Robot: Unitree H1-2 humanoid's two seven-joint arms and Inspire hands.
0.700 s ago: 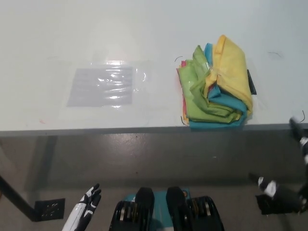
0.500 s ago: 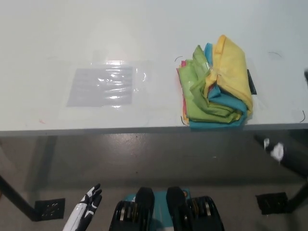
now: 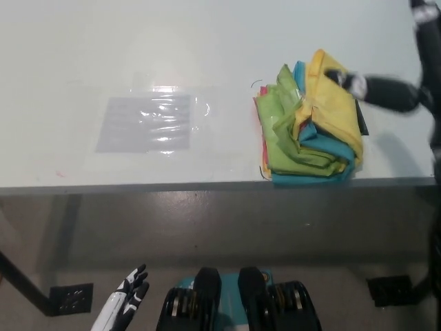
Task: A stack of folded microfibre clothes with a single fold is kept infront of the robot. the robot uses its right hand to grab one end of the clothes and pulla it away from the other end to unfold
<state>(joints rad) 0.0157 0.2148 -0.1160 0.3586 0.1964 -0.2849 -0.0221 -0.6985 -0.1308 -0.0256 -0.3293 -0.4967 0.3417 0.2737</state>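
Note:
A stack of folded microfibre cloths (image 3: 303,141) lies near the table's front edge, right of centre. A yellow cloth (image 3: 331,110) is on top, with green, blue and a sliver of pink below it. My black right hand (image 3: 382,92) comes in from the upper right and hovers over the yellow cloth's far right part. It is blurred by motion, and it does not touch the cloth. My white left hand (image 3: 129,295) rests below the table at the lower left, open and holding nothing.
A clear plastic sheet (image 3: 148,124) lies flat on the pale table (image 3: 83,55), left of the stack. A small dark object (image 3: 362,118) pokes out at the stack's right side. The table's front edge (image 3: 138,186) runs across the middle of the picture.
My right arm has swung up from below the table at the lower right to above the stack's yellow top cloth. The stack and my left hand have stayed put.

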